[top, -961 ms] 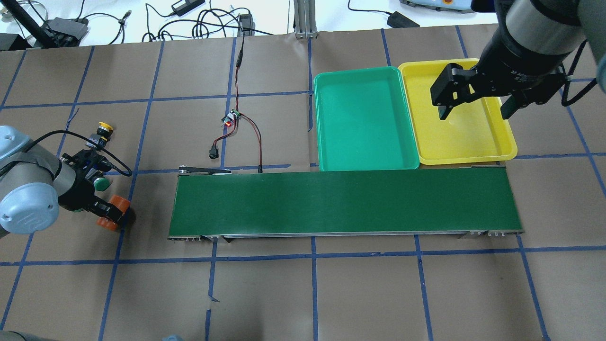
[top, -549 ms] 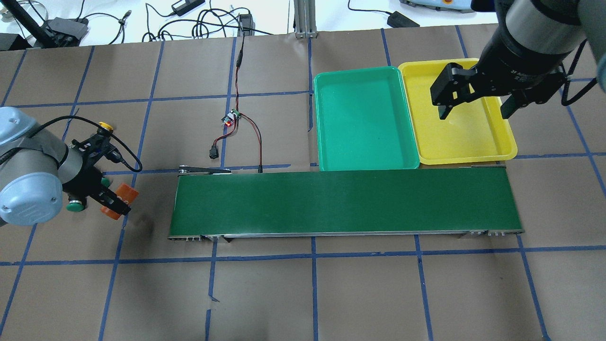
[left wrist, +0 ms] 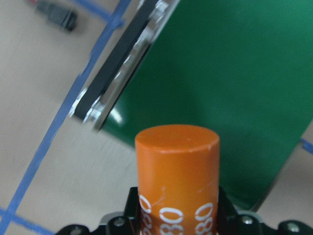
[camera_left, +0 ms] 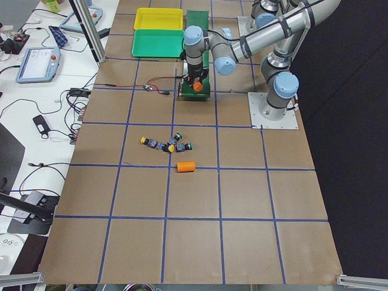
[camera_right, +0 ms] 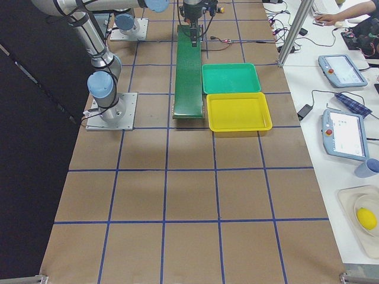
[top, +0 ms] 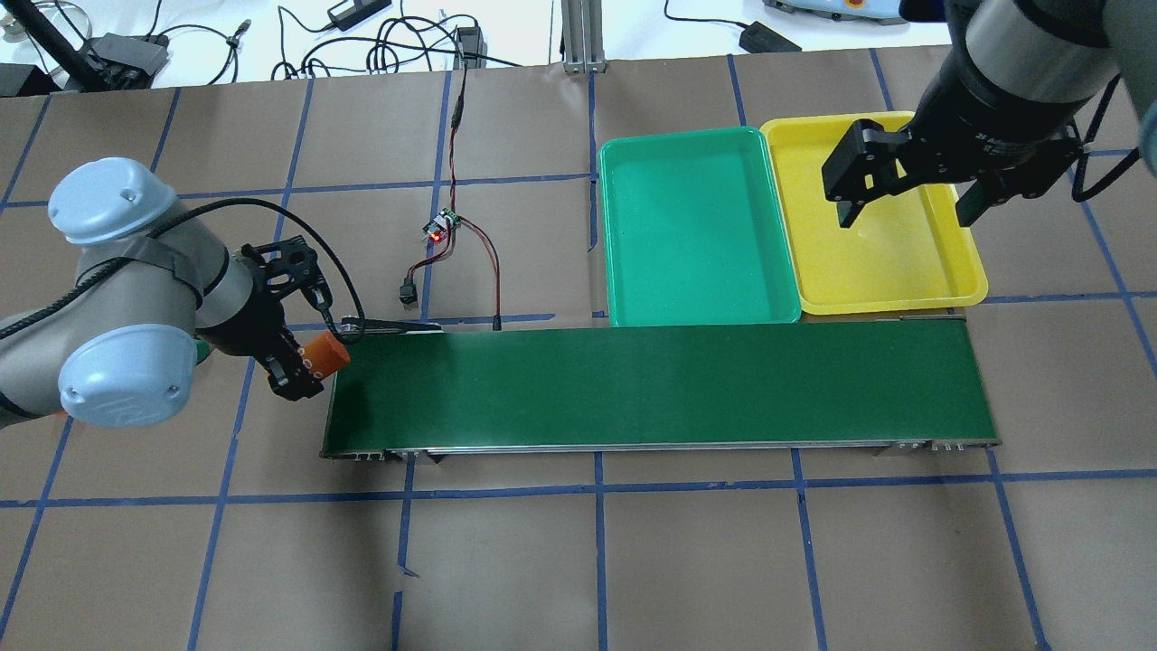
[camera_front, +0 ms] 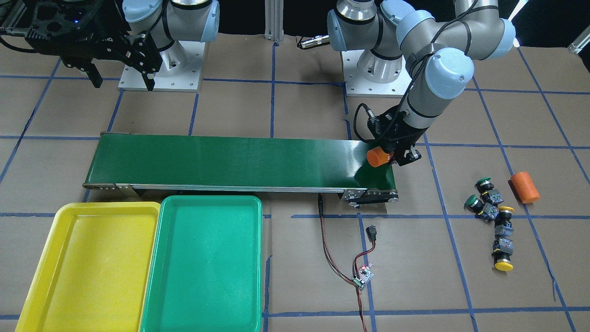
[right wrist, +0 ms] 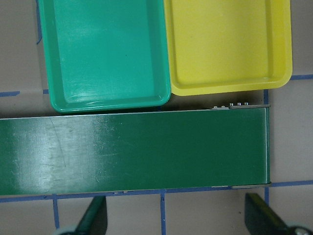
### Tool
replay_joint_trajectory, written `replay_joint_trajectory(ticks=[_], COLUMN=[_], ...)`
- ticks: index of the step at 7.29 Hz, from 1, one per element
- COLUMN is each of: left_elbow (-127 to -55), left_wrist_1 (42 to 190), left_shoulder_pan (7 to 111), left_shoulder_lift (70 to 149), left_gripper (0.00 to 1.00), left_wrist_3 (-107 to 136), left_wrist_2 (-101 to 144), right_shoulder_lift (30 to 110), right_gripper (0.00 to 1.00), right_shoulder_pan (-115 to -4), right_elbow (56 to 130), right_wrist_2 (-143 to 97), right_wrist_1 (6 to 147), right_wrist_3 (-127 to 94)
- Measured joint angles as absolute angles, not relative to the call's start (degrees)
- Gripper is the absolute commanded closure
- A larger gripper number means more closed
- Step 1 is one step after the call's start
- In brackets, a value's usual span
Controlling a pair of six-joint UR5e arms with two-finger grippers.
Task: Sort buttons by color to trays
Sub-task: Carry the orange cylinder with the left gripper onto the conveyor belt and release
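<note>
Left gripper (camera_front: 391, 156) clamped on orange cylinder (camera_front: 376, 157), lying sideways over the left end of the conveyor belt (camera_front: 230, 157). Best to lower it close to the belt, inboard of both edges, then release gently; it looks likely to roll. Right gripper (top: 907, 210) spread wide over conveyor belt. Buttons (camera_front: 489, 211) clustered toward table's left end.

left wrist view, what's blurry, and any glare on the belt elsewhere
Left wrist view: the orange cylinder is sharp, while the end of the conveyor belt and the blue tape are smeared. Right wrist view: pale sheen on the belt, with the fingers out of focus.
</note>
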State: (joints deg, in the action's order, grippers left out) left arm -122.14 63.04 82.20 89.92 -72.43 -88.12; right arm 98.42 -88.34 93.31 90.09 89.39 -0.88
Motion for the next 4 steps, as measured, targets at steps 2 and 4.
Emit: replay_joint_trajectory(ticks=[2,4], left_elbow=[-124.0,-125.6], left_wrist_1=[61.6,56.5], left_shoulder_pan=[83.6,86.0], left_shoulder_lift=[90.1,90.5], left_gripper=[0.01,0.0], left_wrist_3=[-71.8,-67.8], left_wrist_2=[-86.8,-86.8], right_shoulder_lift=[98.4,98.4], right_gripper=[0.0,0.0], right_shoulder_pan=[-88.4,-88.3], right_elbow=[93.3,93.3], right_wrist_2=[90.1,90.1], right_wrist_1=[89.4,89.4], right_wrist_3=[-0.9,-0.9])
